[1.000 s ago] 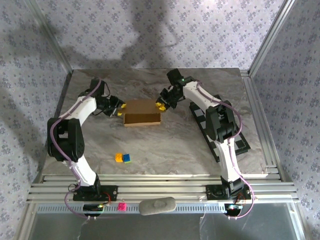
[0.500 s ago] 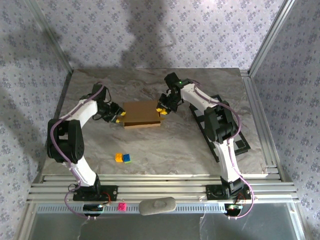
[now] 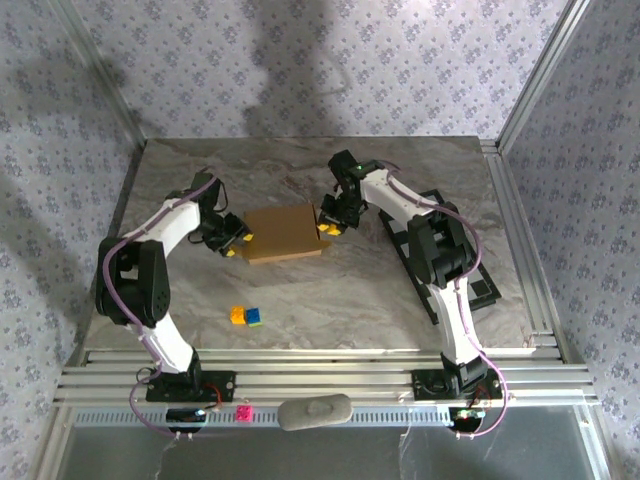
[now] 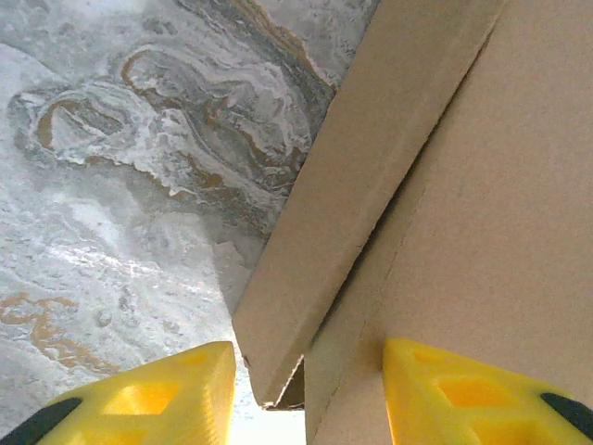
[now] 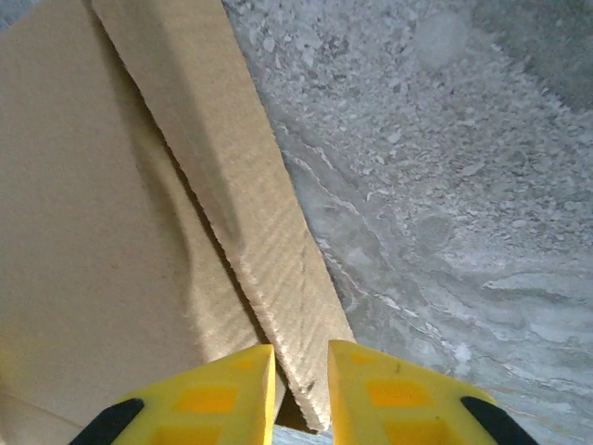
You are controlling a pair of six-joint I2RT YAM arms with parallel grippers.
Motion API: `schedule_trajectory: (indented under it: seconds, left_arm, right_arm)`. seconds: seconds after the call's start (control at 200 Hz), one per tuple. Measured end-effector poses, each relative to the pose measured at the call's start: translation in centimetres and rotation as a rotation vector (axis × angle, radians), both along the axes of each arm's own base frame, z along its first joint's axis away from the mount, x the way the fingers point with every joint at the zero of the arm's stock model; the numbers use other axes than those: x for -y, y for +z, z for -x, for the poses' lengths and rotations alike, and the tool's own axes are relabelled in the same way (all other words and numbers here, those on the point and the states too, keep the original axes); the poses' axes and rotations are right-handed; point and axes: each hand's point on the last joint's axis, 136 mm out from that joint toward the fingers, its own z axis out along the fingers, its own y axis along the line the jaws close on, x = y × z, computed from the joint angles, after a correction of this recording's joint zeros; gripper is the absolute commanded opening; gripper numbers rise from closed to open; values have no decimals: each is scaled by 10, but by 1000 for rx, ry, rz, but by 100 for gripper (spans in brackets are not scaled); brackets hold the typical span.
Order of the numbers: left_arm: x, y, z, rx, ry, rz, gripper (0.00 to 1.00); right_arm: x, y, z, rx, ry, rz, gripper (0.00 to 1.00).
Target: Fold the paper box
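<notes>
The tan paper box [image 3: 283,232] lies in the middle of the marble table with its lid down, slightly skewed. My left gripper [image 3: 233,241] is at its left end. In the left wrist view the yellow jaws stand apart astride a side flap's corner [image 4: 306,306]; the right finger [image 4: 463,399] rests against the box panel [image 4: 500,185], and the left finger [image 4: 157,399] is clear of the flap. My right gripper [image 3: 327,226] is at the box's right end, its fingers [image 5: 380,389] nearly together, not yet closed on the side flap's edge [image 5: 250,222].
A black-and-white checkerboard [image 3: 455,270] lies under the right arm along the table's right side. Two small coloured blocks [image 3: 245,316] sit near the front, left of centre. Aluminium rails [image 3: 520,240] border the table on the right and front.
Both grippers moved slightly toward the near edge at the box's ends. The box now shows a flatter, skewed top. The left jaws have widened off the flap.
</notes>
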Motion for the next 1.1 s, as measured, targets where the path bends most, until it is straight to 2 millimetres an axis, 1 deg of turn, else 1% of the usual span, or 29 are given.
schedule_trajectory:
  seconds: [0.11, 0.305, 0.375, 0.47, 0.58, 0.725, 0.785, 0.89, 0.964, 1.009, 1.039, 1.099]
  left_arm:
    - [-1, -1, 0, 7, -11, -15, 42]
    - [-3, -6, 2, 8, -22, -33, 38]
    - [-4, -10, 5, 1, -25, -42, 36]
    - [-3, -13, 6, 4, -32, -50, 34]
    - [-3, -14, 6, 8, -36, -53, 31]
    - [-3, -17, 5, 15, -37, -52, 28]
    - [-3, -17, 6, 16, -37, -51, 27]
    - [-2, -17, 5, 26, -37, -50, 27]
    - [-2, -18, 5, 29, -37, -49, 27]
    - [-2, -17, 5, 32, -37, -49, 26]
    - [-2, -17, 5, 32, -38, -49, 24]
    - [-2, -17, 5, 34, -41, -49, 16]
  right_arm:
    - [1, 6, 3, 27, 23, 9, 36]
    - [2, 35, 10, 105, 52, -30, 44]
    - [-1, 43, 11, 126, 63, -51, 47]
    - [-7, 46, 11, 144, 86, -72, 50]
    - [-15, 39, 17, 123, 109, -80, 52]
    - [-22, 13, 24, 76, 153, -68, 50]
    - [-22, 0, 26, 53, 164, -57, 46]
    - [-22, -18, 29, 20, 178, -42, 35]
    - [-25, -19, 30, 16, 184, -59, 30]
    - [-26, -18, 29, 17, 184, -65, 29]
    - [-26, -18, 29, 18, 186, -67, 29]
    - [-26, -18, 29, 18, 187, -68, 29]
